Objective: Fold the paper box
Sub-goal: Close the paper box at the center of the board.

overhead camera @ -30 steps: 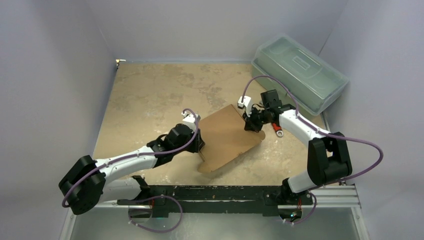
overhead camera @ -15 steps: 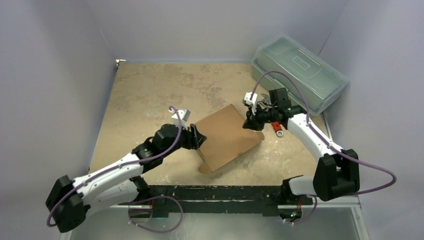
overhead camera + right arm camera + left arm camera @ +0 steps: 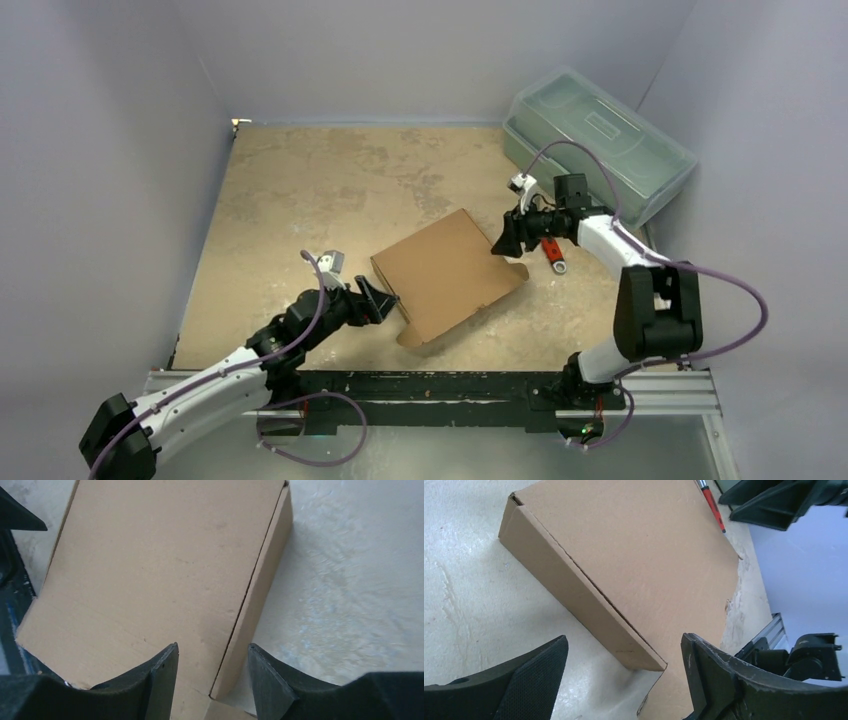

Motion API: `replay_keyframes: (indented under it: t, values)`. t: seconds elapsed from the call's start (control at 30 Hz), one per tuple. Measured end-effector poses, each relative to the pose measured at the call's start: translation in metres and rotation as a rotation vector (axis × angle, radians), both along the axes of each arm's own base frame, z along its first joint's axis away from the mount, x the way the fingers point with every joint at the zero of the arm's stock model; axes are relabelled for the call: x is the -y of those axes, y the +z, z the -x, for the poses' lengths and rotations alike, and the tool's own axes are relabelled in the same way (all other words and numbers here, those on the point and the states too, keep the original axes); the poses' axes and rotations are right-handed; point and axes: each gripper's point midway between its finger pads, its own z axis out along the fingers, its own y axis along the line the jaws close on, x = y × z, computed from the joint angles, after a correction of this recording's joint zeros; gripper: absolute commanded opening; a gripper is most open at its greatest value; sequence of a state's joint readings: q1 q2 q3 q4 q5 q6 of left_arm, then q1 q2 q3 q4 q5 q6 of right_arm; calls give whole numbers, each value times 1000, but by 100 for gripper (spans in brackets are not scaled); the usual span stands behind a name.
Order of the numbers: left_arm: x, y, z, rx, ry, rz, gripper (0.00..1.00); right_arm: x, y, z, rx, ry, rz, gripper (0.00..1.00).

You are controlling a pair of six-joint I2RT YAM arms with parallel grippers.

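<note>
The paper box (image 3: 445, 275) is brown cardboard, its lid folded down but its front flap still sticking out, and lies flat on the table in the middle. My left gripper (image 3: 385, 303) stands open just off its near-left side, holding nothing. In the left wrist view the box (image 3: 634, 555) shows its lid and side wall beyond the open gripper (image 3: 624, 645). My right gripper (image 3: 503, 245) is open at the box's right corner. The right wrist view looks down on the box (image 3: 160, 565), with the gripper (image 3: 212, 649) open above the lid's edge and nothing between the fingers.
A translucent grey-green plastic toolbox (image 3: 600, 145) sits at the back right against the wall. A red-handled tool (image 3: 552, 255) lies on the table just right of the box, under the right arm. Walls close the table in on the left, back and right.
Both grippers have opened and let go of the box, which now lies flat. The left arm has drawn back toward the near left. The right gripper has barely moved.
</note>
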State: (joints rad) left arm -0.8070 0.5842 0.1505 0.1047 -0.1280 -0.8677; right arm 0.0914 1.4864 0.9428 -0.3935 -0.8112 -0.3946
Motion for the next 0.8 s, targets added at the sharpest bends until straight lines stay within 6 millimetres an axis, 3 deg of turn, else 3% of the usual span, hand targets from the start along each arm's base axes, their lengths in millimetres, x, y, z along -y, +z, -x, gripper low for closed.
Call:
replay_keyframes:
  t: [0.23,0.5,0.8]
  values:
    - [4,-6,0,-29,18,76,84,-5,-42,5,-201,-24,-38,54]
    - [6,-28,6,-96,24,131,84,-3,-45,-1,-266,-61,-89,43]
    - [14,-10,2,-81,31,224,85,-3,-49,-3,-339,-67,-164,25]
